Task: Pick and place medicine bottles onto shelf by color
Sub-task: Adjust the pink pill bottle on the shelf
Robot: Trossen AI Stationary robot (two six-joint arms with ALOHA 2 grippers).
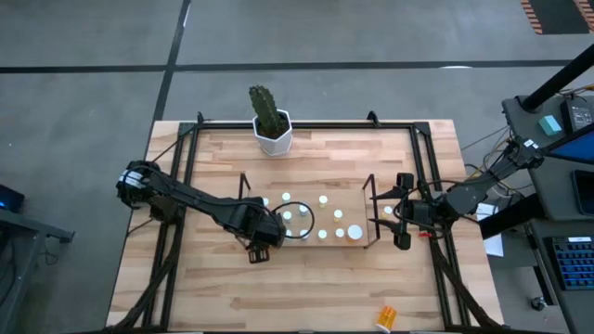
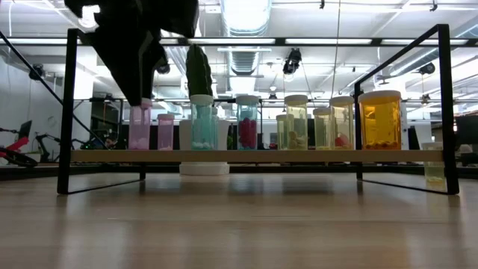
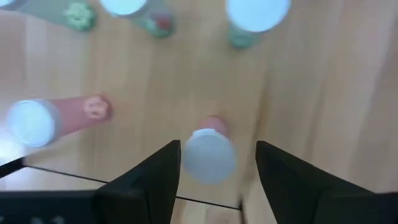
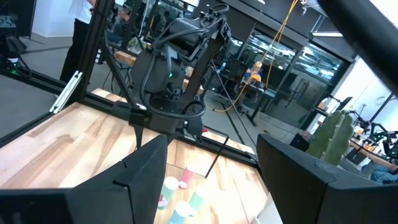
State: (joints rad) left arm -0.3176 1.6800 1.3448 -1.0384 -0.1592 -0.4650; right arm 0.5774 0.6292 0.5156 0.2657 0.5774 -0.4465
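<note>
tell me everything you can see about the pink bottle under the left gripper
The pink bottle is small, translucent pink plastic with a round white cap. It stands upright on the shelf, at the end of the row, beside a second pink bottle. The left gripper hangs directly above it with fingers spread either side of the cap, not touching it.

Wooden table (image 1: 306, 288) — shelf (image 1: 357, 197), cactus pot (image 1: 275, 137) on it.

In the low view the left arm (image 2: 134, 45) hides the top of the pink bottle (image 2: 140, 128) on the shelf (image 2: 254, 155), so we cannot tell whether the fingers touch it (the left wrist view is blurred). There, 3 caps are cut off by the edge.
</note>
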